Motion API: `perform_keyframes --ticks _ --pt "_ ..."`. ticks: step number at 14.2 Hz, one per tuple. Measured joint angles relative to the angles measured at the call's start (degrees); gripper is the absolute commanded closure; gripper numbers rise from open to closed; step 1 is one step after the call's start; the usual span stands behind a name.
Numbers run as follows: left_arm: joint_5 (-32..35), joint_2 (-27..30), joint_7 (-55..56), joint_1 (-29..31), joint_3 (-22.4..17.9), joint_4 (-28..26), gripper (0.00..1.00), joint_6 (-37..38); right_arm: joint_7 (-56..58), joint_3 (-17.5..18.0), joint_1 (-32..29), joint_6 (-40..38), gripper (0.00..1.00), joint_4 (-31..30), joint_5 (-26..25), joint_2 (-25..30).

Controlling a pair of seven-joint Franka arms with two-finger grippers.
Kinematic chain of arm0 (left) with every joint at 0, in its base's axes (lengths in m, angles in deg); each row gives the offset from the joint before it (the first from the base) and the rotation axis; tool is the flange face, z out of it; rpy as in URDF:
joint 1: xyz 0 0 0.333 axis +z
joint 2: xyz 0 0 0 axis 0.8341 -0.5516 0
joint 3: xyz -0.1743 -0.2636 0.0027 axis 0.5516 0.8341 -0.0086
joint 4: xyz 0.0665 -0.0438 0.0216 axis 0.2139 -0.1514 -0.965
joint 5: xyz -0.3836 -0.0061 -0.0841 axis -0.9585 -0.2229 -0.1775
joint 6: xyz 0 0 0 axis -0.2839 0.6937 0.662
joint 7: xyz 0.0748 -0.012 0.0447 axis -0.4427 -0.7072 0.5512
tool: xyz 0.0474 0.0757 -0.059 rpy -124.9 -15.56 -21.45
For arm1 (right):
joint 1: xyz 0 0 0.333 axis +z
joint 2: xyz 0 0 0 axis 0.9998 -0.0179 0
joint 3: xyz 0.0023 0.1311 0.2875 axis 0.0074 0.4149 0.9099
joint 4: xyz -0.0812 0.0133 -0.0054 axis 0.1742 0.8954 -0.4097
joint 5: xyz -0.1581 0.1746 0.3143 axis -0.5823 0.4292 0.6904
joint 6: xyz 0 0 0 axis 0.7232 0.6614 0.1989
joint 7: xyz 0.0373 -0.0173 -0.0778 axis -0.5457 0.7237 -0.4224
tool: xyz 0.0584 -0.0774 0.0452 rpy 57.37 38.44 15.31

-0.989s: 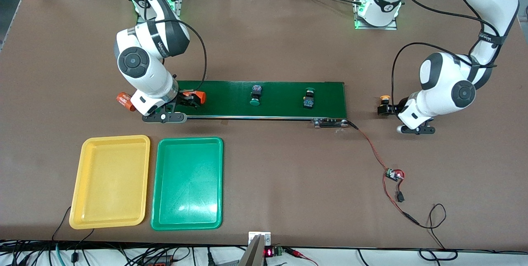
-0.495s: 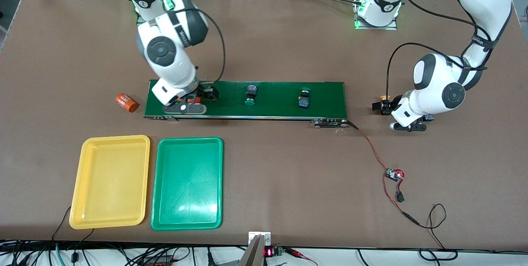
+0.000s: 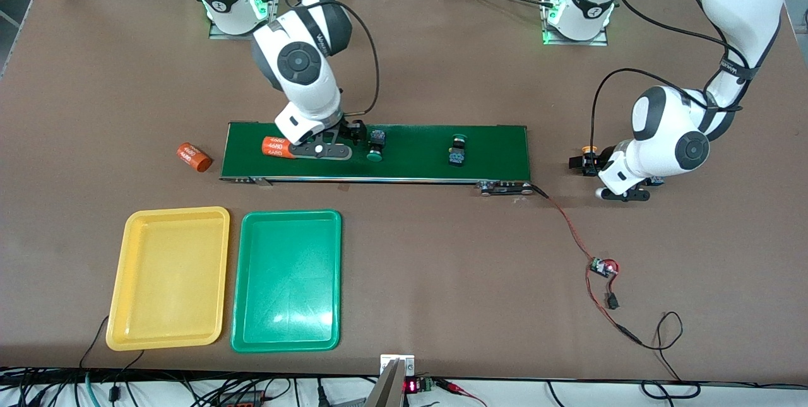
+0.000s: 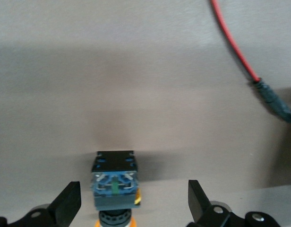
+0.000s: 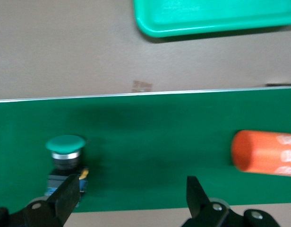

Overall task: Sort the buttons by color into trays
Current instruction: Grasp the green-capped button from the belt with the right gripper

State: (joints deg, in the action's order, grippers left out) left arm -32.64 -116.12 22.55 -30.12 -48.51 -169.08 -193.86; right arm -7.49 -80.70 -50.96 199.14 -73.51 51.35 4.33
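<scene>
A: Where was each tool at that moment?

B: The right tool (image 3: 344, 142) was low over the conveyor belt (image 3: 416, 167), with its fingers spread wide and nothing held. 1 green button (image 3: 375, 146) lay on the belt just beside it, and in the right wrist view this button (image 5: 65, 158) was next to 1 finger, not centred between both. The left tool (image 3: 625, 189) was low over the surface (image 3: 442, 255) off the belt's end, also wide open and empty, with 1 yellow-orange button (image 4: 115, 182) lying between its fingers but not touched.

A: And the other things?

B: A second green button (image 3: 457, 149) lay on the belt, toward the left arm's end. The yellow tray (image 3: 126, 281) and the green tray (image 3: 243, 281) were both empty, nearer to the front camera than the belt. 1 orange cylinder (image 3: 278, 146) lay on the belt beside the right tool, and another cylinder (image 3: 193, 157) lay on the surface off the belt's end.

A: What could go wrong?

B: I think the right tool could close off-centre and push the green button away, or it could take the cylinder by mistake.

A: What was hard to see?

B: I could find only 3 buttons; the fourth was perhaps hidden by the left arm. The yellow-orange cap was cut off in the left wrist view.
</scene>
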Motion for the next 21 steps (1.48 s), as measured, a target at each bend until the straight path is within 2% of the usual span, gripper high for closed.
perform_keyframes --ticks 2,3,4,5,6,7,10,12,13,14,16,17,19,20,21 --pt "0.0 -0.6 -0.1 0.5 -0.9 -0.1 0.14 0.0 -2.9 0.0 2.1 2.1 0.00 0.0 0.0 -1.7" --pt "0.0 -0.9 -0.3 1.0 -1.1 -0.1 0.34 0.0 -4.4 0.0 2.8 2.7 0.00 0.0 0.0 -2.3" --pt "0.0 -1.2 -0.8 1.3 -1.1 -0.2 0.59 0.0 -5.6 0.0 3.1 2.9 0.00 0.0 0.0 -2.6" --pt "0.0 -1.4 -1.2 1.5 -1.1 -0.3 0.78 0.0 -6.0 0.0 3.2 2.9 0.00 0.0 0.0 -2.7" --pt "0.0 -1.5 -1.4 1.5 -1.1 -0.3 0.91 0.0 -6.1 -0.2 3.1 2.9 0.00 0.0 0.0 -2.7" --pt "0.0 -1.4 -1.5 1.5 -1.1 -0.3 0.98 0.1 -6.1 -0.3 3.1 2.9 0.00 0.0 0.0 -2.7" --pt "0.0 -0.3 -1.9 1.4 -0.4 0.5 1.00 0.2 -6.3 -0.3 3.2 2.9 0.00 0.0 0.0 -2.9" --pt "0.0 1.3 -2.1 0.8 1.6 2.3 1.00 2.0 -6.7 -0.3 3.4 3.0 0.00 0.0 0.0 -3.5" --pt "0.0 2.6 -2.1 -0.1 2.8 3.6 1.00 4.0 -6.8 -0.3 3.5 3.2 0.06 0.0 0.0 -4.0" --pt "0.0 4.0 -2.1 -1.7 3.9 4.9 1.00 6.4 -6.8 -0.3 3.5 3.6 0.22 0.0 0.0 -4.7" --pt "0.0 6.6 -1.9 -7.0 4.7 7.1 1.00 9.6 -6.9 -0.3 3.5 4.7 0.60 0.0 0.0 -5.9" --pt "-0.4 7.5 -1.4 -9.8 4.8 7.7 1.00 10.1 -6.9 -0.3 3.5 5.0 0.73 0.0 0.0 -6.2" --pt "-3.3 8.1 1.1 -14.1 4.9 7.9 1.00 10.2 -6.9 -0.4 3.3 5.1 0.94 0.0 0.0 -6.4" --pt "-4.7 8.0 1.9 -15.4 4.9 7.8 1.00 10.2 -6.9 -0.6 3.3 5.1 1.00 0.1 0.0 -6.4" --pt "-5.6 7.9 2.6 -16.5 4.9 7.8 1.00 10.2 -6.9 -0.7 3.3 5.1 1.00 0.1 0.0 -6.4"
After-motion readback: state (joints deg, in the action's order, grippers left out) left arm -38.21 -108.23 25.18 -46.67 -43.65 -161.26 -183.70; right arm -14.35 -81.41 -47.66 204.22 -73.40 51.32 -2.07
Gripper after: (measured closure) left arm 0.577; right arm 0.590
